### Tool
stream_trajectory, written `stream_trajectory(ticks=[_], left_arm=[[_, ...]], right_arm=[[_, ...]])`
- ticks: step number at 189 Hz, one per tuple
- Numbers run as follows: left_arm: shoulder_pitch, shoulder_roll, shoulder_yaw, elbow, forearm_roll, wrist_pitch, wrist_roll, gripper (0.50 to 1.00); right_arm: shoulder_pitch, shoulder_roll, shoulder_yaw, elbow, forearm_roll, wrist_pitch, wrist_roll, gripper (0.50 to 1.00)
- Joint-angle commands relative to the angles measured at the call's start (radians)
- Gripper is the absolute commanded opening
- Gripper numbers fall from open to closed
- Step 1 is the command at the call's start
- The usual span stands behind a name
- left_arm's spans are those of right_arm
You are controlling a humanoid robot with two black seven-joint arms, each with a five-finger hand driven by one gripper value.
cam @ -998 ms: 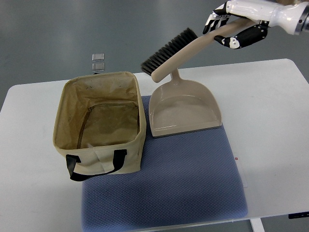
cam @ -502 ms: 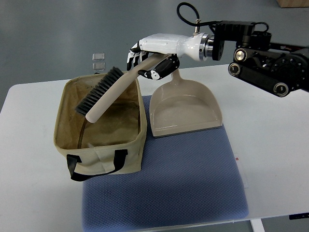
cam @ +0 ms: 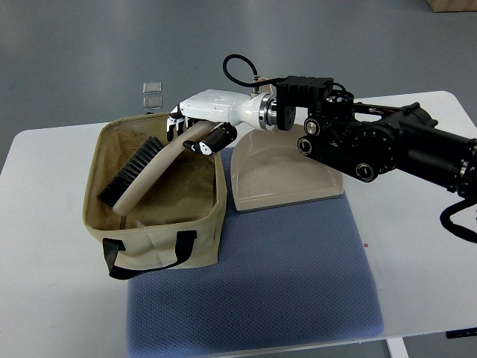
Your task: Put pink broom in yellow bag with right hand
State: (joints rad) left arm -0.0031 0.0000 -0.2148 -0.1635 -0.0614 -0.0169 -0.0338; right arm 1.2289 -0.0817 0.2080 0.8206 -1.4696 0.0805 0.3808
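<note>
Mat [cam: 253,291]: blue, textured, at the near edge of the white table [cam: 417,216], running under the bag's right side and the dustpan's front lip.
Bag [cam: 160,242]: tan-yellow fabric, open at the top, on the left half of the table; black strap handle on its near wall.
Broom [cam: 141,173]: handle pale beige rather than clearly pink, bristles dark. It lies tilted inside the bag, brush end low towards the near-left, handle rising to the far-right over the bag's rim.
Right hand [cam: 195,133]: white shell with black fingers, closed around the upper end of the broom handle, just above the bag's far-right corner.
Right arm [cam: 373,142]: black jointed body reaching in from the right, crossing over the dustpan.
Dustpan [cam: 287,179]: beige, flat on the table just right of the bag, mouth facing near, far part hidden beneath the arm.
Floor squares [cam: 151,94]: small pale squares on the grey floor beyond the table, far left.
</note>
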Motion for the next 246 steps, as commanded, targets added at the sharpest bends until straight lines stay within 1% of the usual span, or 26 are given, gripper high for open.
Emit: stream_trajectory(ticks=[1,6,11,23,28,35,44,48,50,65,83,92,112,156,185,198,218,246], left_arm=[[0.0,0.0,0.0,0.001,0.0,0.0,0.0,1.0],[0.0,0.0,0.0,-0.001,0.0,0.0,0.0,1.0],[0.0,0.0,0.0,0.001,0.0,0.0,0.0,1.0],[0.0,0.0,0.0,-0.001,0.0,0.0,0.0,1.0],[0.0,0.0,0.0,0.001,0.0,0.0,0.0,1.0],[0.0,0.0,0.0,-0.001,0.0,0.0,0.0,1.0],[0.0,0.0,0.0,-0.001,0.0,0.0,0.0,1.0],[0.0,0.0,0.0,-0.001,0.0,0.0,0.0,1.0],[0.0,0.0,0.0,0.001,0.0,0.0,0.0,1.0],[0.0,0.0,0.0,-0.001,0.0,0.0,0.0,1.0],[0.0,0.0,0.0,-0.001,0.0,0.0,0.0,1.0],[0.0,0.0,0.0,-0.001,0.0,0.0,0.0,1.0],[0.0,0.0,0.0,-0.001,0.0,0.0,0.0,1.0],[0.0,0.0,0.0,0.001,0.0,0.0,0.0,1.0],[0.0,0.0,0.0,-0.001,0.0,0.0,0.0,1.0],[0.0,0.0,0.0,-0.001,0.0,0.0,0.0,1.0],[0.0,0.0,0.0,0.001,0.0,0.0,0.0,1.0],[0.0,0.0,0.0,0.001,0.0,0.0,0.0,1.0]], right_arm=[[-0.005,-0.001,0.002,0.0,0.003,-0.011,0.001,0.754],[-0.005,-0.001,0.002,0.0,0.006,-0.013,0.001,0.768],[-0.005,-0.001,0.004,0.0,0.009,-0.013,0.001,0.795],[-0.005,-0.001,0.005,0.002,0.014,-0.015,0.003,0.829],[-0.005,-0.001,0.005,0.002,0.014,-0.015,0.004,0.836],[-0.005,-0.003,0.008,0.005,0.015,-0.015,0.006,0.864],[-0.005,-0.006,0.017,0.006,0.017,-0.015,0.006,0.874],[-0.005,-0.012,0.021,0.011,0.02,-0.015,0.006,0.895],[-0.003,-0.013,0.021,0.012,0.022,-0.015,0.007,0.897],[-0.005,-0.027,0.045,0.02,0.041,-0.015,0.01,0.897],[-0.025,-0.058,0.14,0.02,0.1,-0.005,0.012,0.901],[-0.058,-0.073,0.197,0.02,0.146,-0.001,0.012,0.913],[-0.127,-0.112,0.323,0.019,0.273,0.001,0.013,0.923],[-0.327,-0.13,0.596,0.006,0.656,-0.005,0.007,0.924],[-0.385,-0.132,0.649,-0.012,0.825,-0.013,0.001,0.924],[-0.404,-0.132,0.654,-0.04,0.907,0.004,0.0,0.924],[-0.422,-0.13,0.654,-0.069,0.988,0.005,-0.003,0.924],[-0.453,-0.125,0.653,-0.074,1.151,0.047,-0.008,0.924]])
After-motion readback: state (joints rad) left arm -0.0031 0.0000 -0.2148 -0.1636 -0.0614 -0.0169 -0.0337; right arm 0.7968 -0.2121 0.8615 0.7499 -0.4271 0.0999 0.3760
